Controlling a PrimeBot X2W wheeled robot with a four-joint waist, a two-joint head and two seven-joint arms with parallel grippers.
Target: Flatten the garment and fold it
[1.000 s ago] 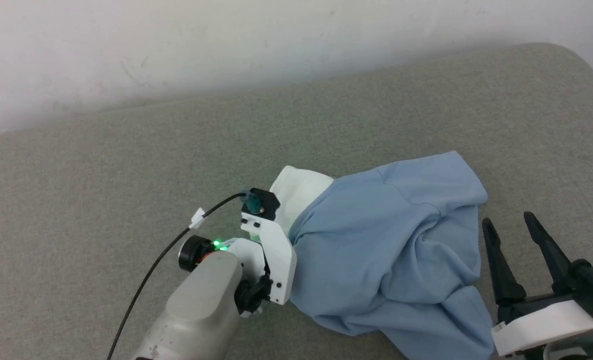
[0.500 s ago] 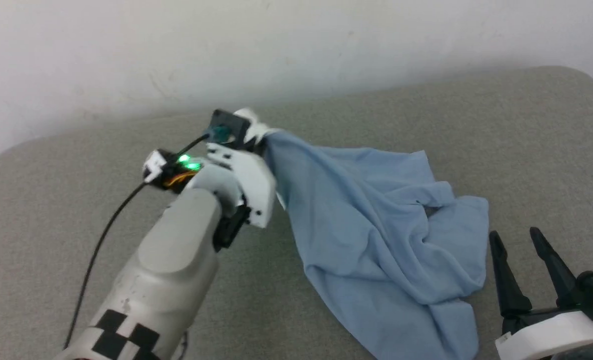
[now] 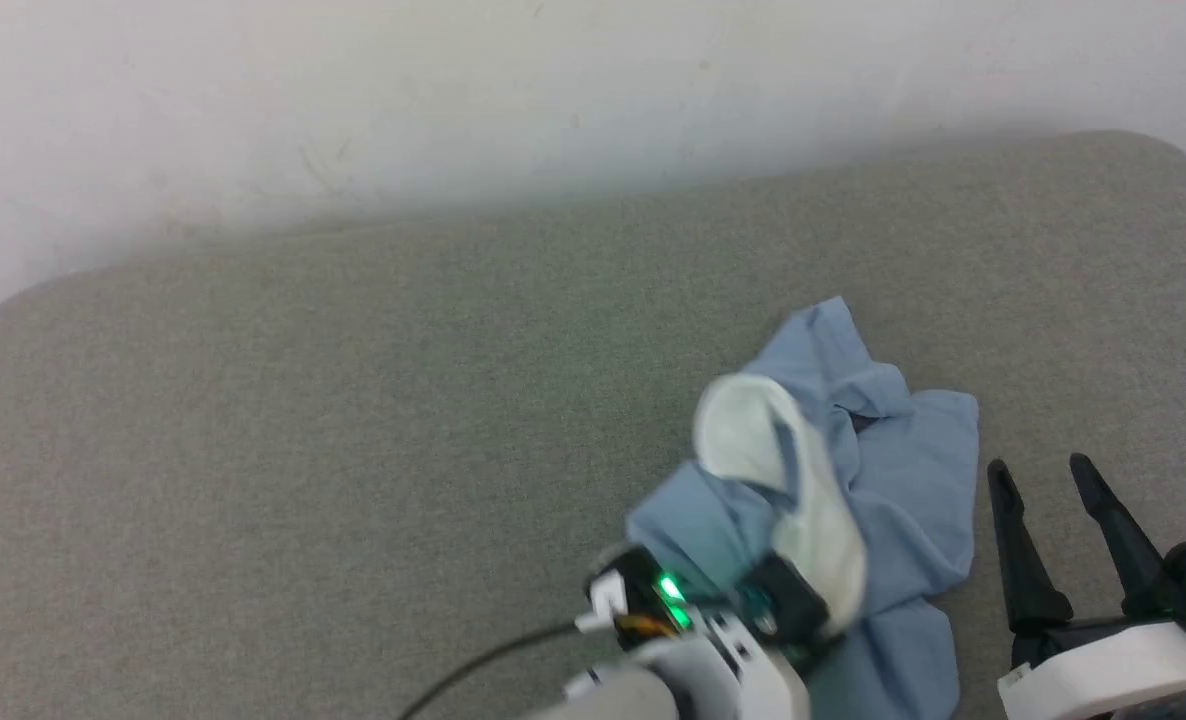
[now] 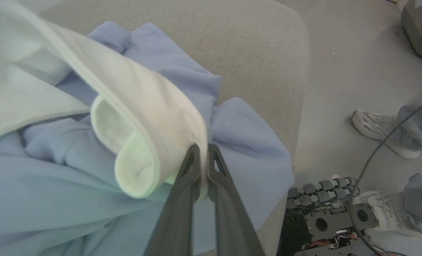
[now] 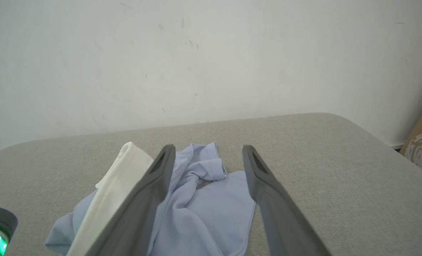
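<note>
Grippers, two: the left gripper [image 4: 204,151] is pinching the white collar [image 3: 783,450], jaws nearly closed; the right gripper [image 3: 1040,468] is standing wide and empty beside the garment [image 3: 903,470]. Garment, one: lying bunched by the bench's [image 3: 353,400] near right edge, its long axis running near to far and the collar held toward the near end. Bench, one: grey fabric, meeting a pale wall [image 3: 453,100].

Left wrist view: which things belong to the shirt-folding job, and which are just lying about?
Job: light blue shirt; white collar; left gripper, pinching that collar; grey padded surface underneath.
Just about: person's shoe; floor.
</note>
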